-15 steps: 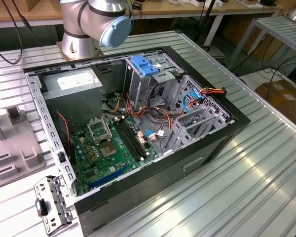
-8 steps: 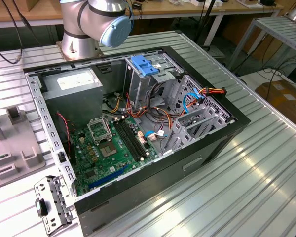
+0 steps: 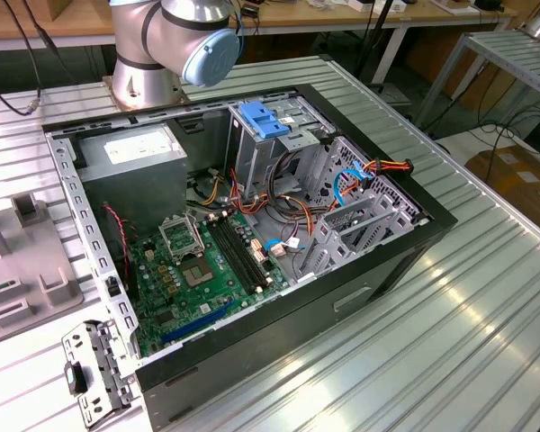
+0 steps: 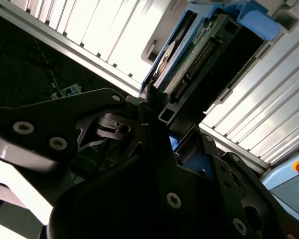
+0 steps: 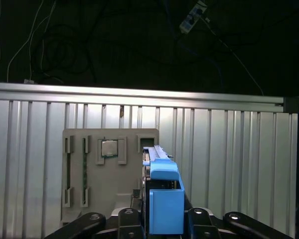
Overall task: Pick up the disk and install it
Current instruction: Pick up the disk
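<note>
A ribbed aluminium table [image 3: 486, 297] is spread under everything, with dark floor and loose cables beyond its edge in both wrist views.

And there is the disk [image 5: 165, 199]: it is seen edge-on in the first wrist view, with its blue side rail facing the camera. It is clamped between the dark fingers of the gripper [image 5: 164, 219], which are pressed in on either side of it. The pick-up is judged to be made, or all but made. Whether the disk is lifted clear of the grey fixture plate [image 5: 89, 199] just beside it cannot be told. A small processor chip [image 5: 108, 148] is seated in that plate.

The other end is given by the second wrist view, where the disk's [image 4: 189, 64] connector edge and green circuit board are exposed, details hidden in the first.

The destination is supplied by the exterior view. An open computer case [image 3: 378, 261] is laid on its side, with the motherboard [image 3: 198, 270] and grey power-supply box [image 3: 130, 153] visible inside. A bare light-blue bracket [image 3: 261, 119] is perched on the drive cage, below the arm's base [image 3: 175, 40]. No disk is seated in the case, so the installation is judged not yet done.
</note>
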